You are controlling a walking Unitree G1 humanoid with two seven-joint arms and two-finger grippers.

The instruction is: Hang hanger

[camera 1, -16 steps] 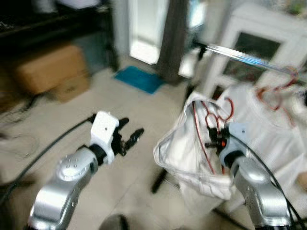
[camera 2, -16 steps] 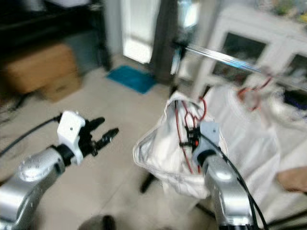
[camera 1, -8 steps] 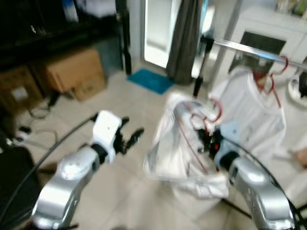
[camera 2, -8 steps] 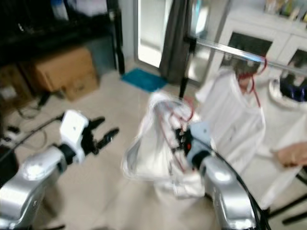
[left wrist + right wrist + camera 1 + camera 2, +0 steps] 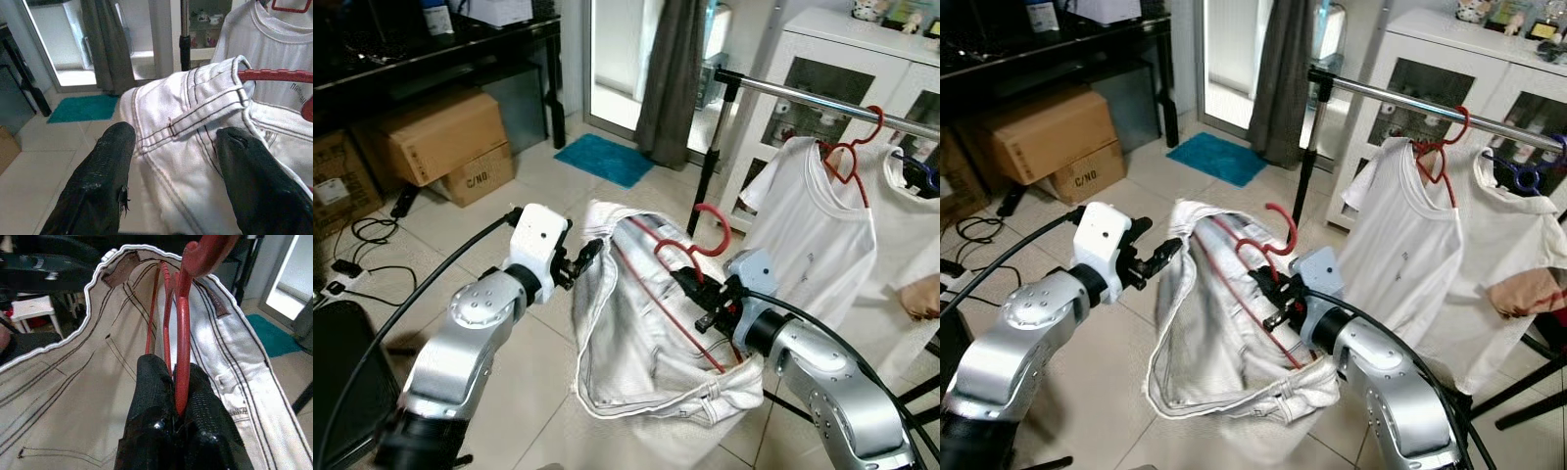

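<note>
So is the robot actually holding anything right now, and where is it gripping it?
Yes. The right gripper pinches the red hanger by its neck, below the hook, with white trousers draped on it. The left gripper is open at the waistband.

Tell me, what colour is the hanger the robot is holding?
Red. The hanger shows best in the right wrist view.

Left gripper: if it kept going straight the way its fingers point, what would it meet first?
Most likely the waistband of the white garment, which lies just beyond the open left gripper; how far off is unclear.
</note>
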